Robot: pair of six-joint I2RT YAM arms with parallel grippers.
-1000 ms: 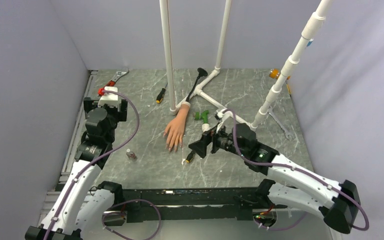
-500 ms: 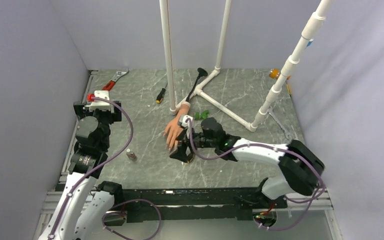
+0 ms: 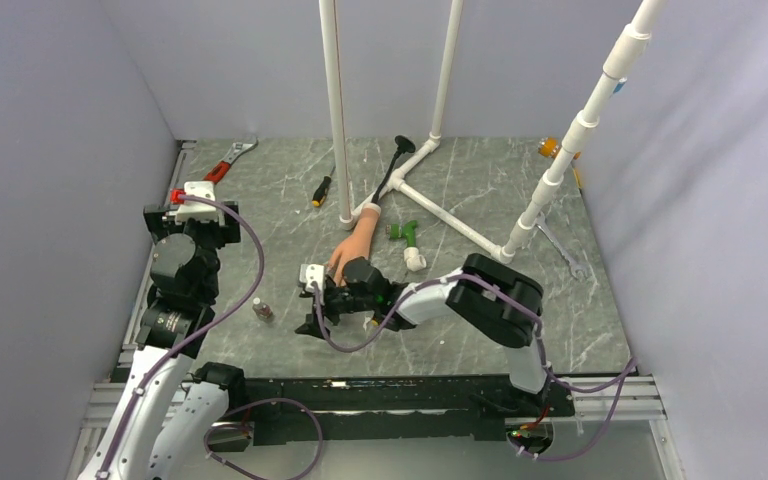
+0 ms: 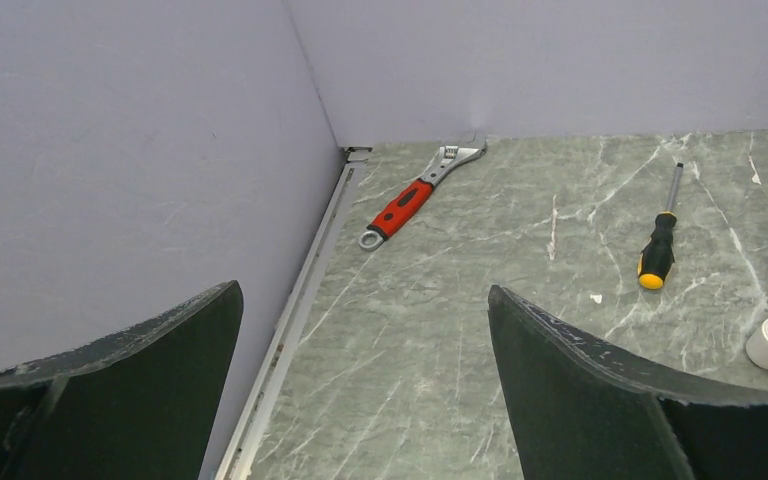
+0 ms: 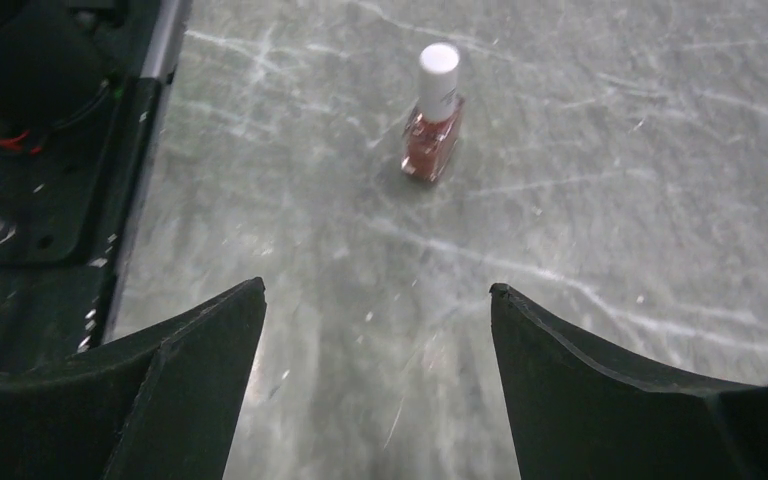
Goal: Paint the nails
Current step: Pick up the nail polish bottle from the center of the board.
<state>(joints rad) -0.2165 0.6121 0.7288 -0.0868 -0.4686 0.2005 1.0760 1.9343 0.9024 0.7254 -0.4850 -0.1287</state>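
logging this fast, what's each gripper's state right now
Left gripper: open, empty.
Right gripper: open, empty; a small red glass polish bottle with white cap stands ahead of it.

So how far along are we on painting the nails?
Nothing looks done: the polish bottle stands capped. In hand: the right gripper, open, points at it without touching. The left gripper is open and empty. Left: uncap, then paint the nails of the mannequin hand, too small to judge here.
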